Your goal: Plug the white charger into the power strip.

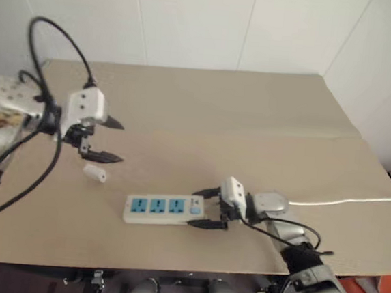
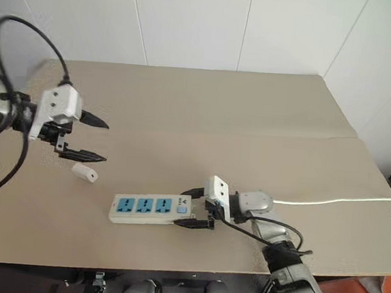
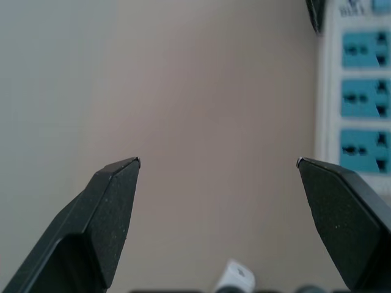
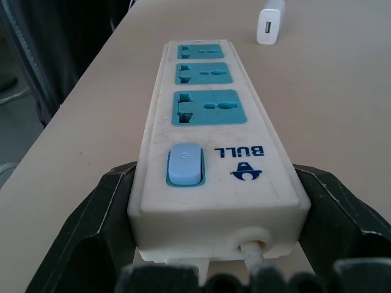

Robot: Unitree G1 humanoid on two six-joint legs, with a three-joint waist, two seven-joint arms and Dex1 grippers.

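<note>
A: Lying flat on the table [image 1: 205,113], the white charger [image 1: 94,172], just off the far end of the power strip [image 1: 164,209] and apart from it. Small, light, hard-shelled by the look of it; likely to skid on that smooth top if nudged from one side

B: Best taken across the two narrow flanks, then, squarely, near the middle. Smooth plastic, so probably slippery under a shallow pinch

A: Left gripper [image 1: 112,140] hovering above and a little behind the charger, tilted steeply down and angled toward the strip. Fingers spread wide, nothing between them; plain in the left wrist view, bare tabletop in the gap and the charger peeking in at the base

B: And the strip?

A: Rigid bar, three blue sockets in a row, switch and cord at the near end. Heavier than the charger but still apt to slide when pushed on. Right gripper [image 1: 208,207] reaching in nearly level from the cord side, black fingers set on either flank of the switch end, bracketing it closely; seemingly touching both sides in the right wrist view

B: Braced, by that reading. Sockets facing up, all three free
</note>
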